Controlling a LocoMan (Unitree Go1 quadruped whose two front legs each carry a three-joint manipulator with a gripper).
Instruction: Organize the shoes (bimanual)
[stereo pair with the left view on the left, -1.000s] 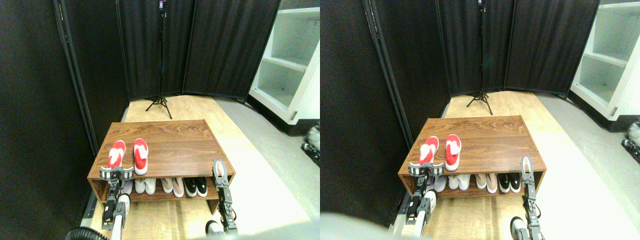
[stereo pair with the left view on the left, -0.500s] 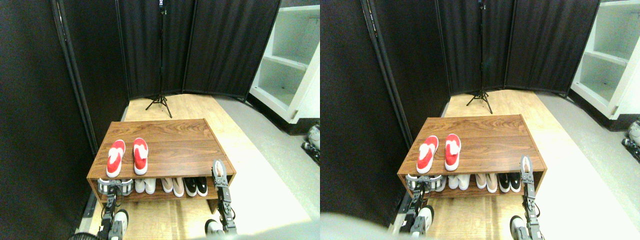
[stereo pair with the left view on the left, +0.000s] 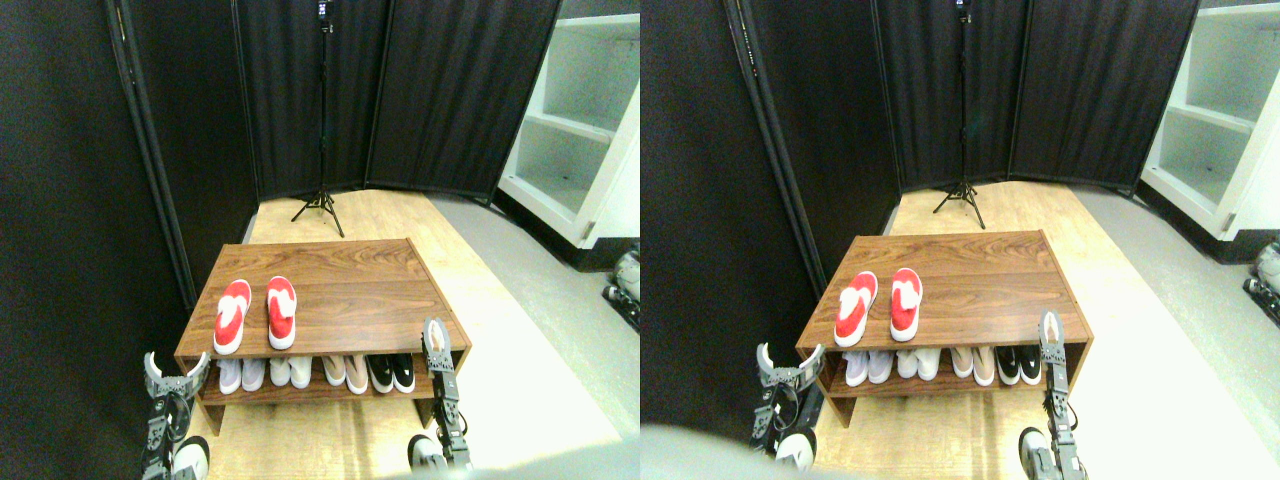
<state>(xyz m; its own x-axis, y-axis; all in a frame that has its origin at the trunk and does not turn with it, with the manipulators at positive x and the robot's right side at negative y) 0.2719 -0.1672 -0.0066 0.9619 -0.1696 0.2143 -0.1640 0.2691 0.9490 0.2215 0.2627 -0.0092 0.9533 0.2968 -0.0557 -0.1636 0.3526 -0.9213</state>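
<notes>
Red shoes (stereo pair with the left view on the left: 255, 314) side by side on wooden rack (stereo pair with the left view on the left: 350, 290) — left gripper (stereo pair with the left view on the left: 176, 368) spread

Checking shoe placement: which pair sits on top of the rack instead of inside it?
The red shoes, side by side on the left of the rack top. The white, beige and black pairs all stand on the shelf below.

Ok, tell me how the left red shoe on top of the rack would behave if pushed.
The left red shoe lies flat on its sole, so it would probably slide, not tip. Its fluffy lining suggests it is soft and light. The smooth wooden rack likely offers little grip.
</notes>
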